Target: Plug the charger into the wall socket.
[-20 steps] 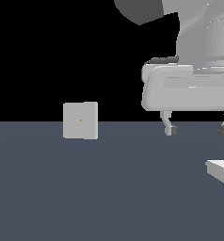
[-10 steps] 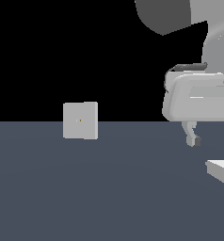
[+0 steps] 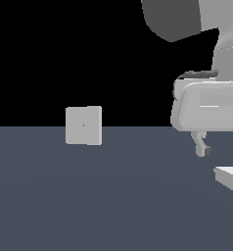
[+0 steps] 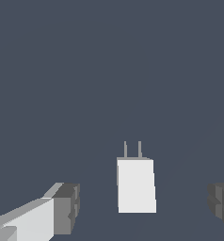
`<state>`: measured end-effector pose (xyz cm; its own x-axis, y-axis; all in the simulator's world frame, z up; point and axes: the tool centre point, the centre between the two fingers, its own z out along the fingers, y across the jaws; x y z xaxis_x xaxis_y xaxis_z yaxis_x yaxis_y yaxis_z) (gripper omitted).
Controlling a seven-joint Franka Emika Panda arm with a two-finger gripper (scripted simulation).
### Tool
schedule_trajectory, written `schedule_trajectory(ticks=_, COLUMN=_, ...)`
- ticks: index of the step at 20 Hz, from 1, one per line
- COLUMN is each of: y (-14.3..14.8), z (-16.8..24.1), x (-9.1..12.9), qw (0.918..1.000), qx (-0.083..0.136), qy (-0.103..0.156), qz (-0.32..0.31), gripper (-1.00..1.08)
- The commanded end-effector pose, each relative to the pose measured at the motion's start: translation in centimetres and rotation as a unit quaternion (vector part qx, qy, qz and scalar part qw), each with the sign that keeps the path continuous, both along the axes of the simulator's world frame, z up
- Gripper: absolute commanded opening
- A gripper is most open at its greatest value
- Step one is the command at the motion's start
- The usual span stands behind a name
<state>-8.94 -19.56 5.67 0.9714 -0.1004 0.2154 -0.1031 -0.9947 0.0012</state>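
The charger is a small light-grey block lying on the dark floor at the exterior view's right edge. In the wrist view the charger shows two thin prongs at one end. My gripper is open, with a dark-padded finger on either side of the block and clear gaps between. From outside, the gripper hangs a little above the block and only one finger shows. The wall socket, an upright square plate with a tiny yellowish mark, stands far off toward the exterior view's left.
The dark grey floor stretches between socket and charger. The arm's bulky white body fills the exterior view's upper right.
The hand has moved right in the exterior view, so one of the two spread fingers seen earlier is now out of the frame. It has dropped slightly toward the charger. Charger and socket have not moved.
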Motion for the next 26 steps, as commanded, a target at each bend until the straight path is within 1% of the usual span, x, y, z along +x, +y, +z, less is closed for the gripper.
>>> schedule_trajectory(ticks=1, y=0.0, z=-0.7, x=-0.1, qw=1.0000, qx=0.000, qy=0.000, qz=0.000, gripper=1.00)
schedule_trajectory(ticks=8, y=0.0, z=-3.6, x=-0.1, qw=1.0000, qx=0.001, qy=0.000, qz=0.000, gripper=1.00)
schedule_trajectory(ticks=14, y=0.0, z=-4.5, x=0.0, qw=1.0000, qx=0.001, qy=0.000, qz=0.000, gripper=1.00)
schedule_trajectory(ticks=15, y=0.0, z=-4.5, x=0.0, qw=1.0000, qx=0.001, qy=0.000, qz=0.000, gripper=-1.00)
schedule_trajectory(ticks=26, y=0.0, z=-4.5, x=0.0, qw=1.0000, qx=0.001, qy=0.000, qz=0.000, gripper=-1.00)
